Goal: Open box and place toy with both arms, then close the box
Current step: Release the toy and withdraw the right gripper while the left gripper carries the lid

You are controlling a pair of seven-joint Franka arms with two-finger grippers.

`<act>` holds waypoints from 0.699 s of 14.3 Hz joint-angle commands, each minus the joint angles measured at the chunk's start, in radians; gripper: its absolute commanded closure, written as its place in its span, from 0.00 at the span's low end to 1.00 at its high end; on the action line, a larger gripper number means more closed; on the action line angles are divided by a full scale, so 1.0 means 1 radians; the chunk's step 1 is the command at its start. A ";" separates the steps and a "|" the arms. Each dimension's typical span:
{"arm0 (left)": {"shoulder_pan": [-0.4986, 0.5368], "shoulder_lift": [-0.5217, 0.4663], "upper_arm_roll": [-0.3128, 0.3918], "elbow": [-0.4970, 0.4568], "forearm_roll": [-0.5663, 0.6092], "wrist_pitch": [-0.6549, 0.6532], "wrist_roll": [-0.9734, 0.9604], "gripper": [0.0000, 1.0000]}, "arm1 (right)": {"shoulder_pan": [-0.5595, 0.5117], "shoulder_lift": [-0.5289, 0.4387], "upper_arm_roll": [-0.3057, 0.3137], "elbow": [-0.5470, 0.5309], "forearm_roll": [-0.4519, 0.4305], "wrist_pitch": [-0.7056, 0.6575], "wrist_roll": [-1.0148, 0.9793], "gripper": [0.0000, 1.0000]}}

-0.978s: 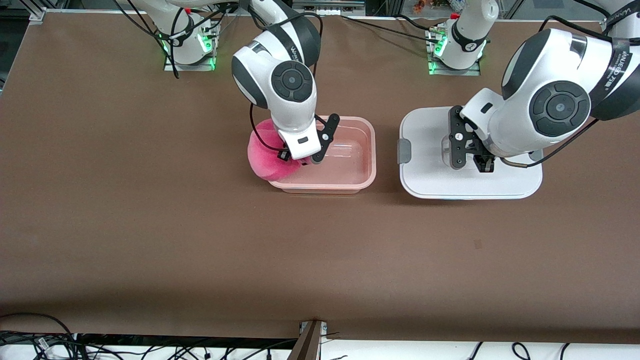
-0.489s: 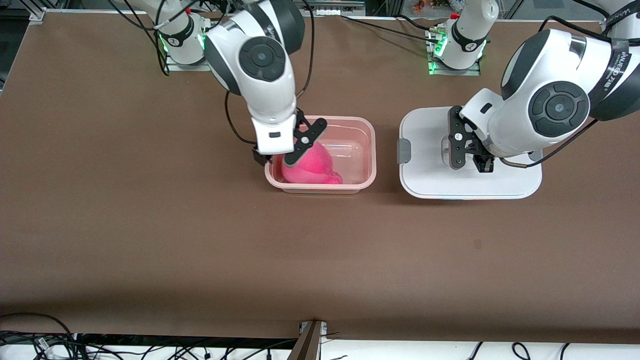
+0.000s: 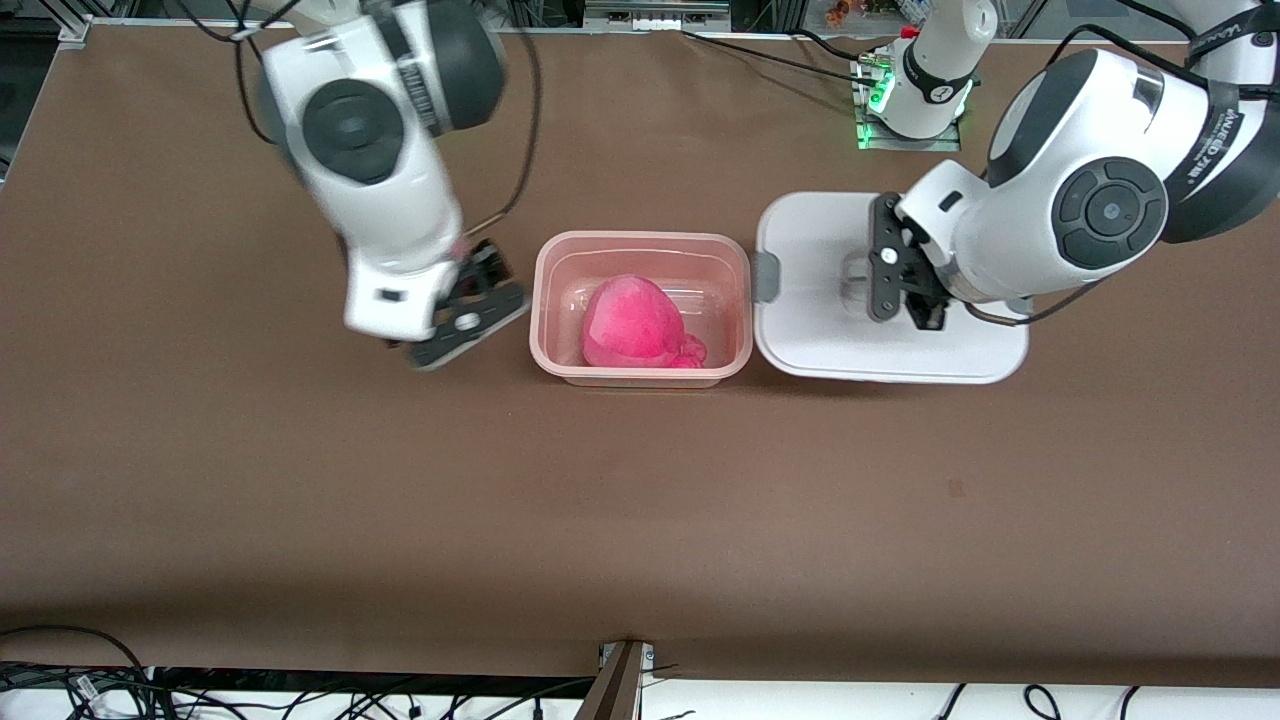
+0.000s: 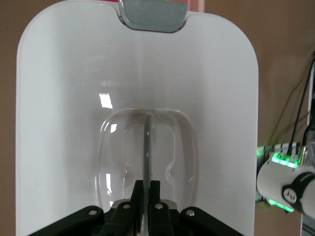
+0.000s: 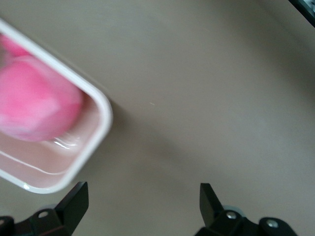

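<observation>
While empty, right gripper (image 3: 470,318) agape beside box (image 3: 742,300).

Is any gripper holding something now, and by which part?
The left gripper holds the lid by its clear handle. The right gripper is open, holding nothing.

Two white robot arms are showing, each with one black gripper: the left gripper (image 3: 905,285) and the right gripper (image 3: 465,315). One pink tub (image 3: 640,243) with one pink plush toy (image 3: 632,320) in it is on one brown table (image 3: 640,520), and one white lid is held up in the left gripper.
</observation>
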 commanded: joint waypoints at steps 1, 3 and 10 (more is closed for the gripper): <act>-0.012 -0.004 -0.090 0.021 -0.047 0.001 -0.003 1.00 | -0.031 -0.031 -0.111 -0.006 0.101 -0.038 -0.002 0.00; -0.075 0.009 -0.107 0.021 -0.050 0.088 -0.024 1.00 | -0.065 -0.033 -0.192 -0.006 0.178 -0.061 -0.006 0.00; -0.253 0.144 -0.103 0.006 -0.029 0.327 -0.340 1.00 | -0.219 -0.098 -0.239 -0.023 0.175 -0.153 -0.004 0.00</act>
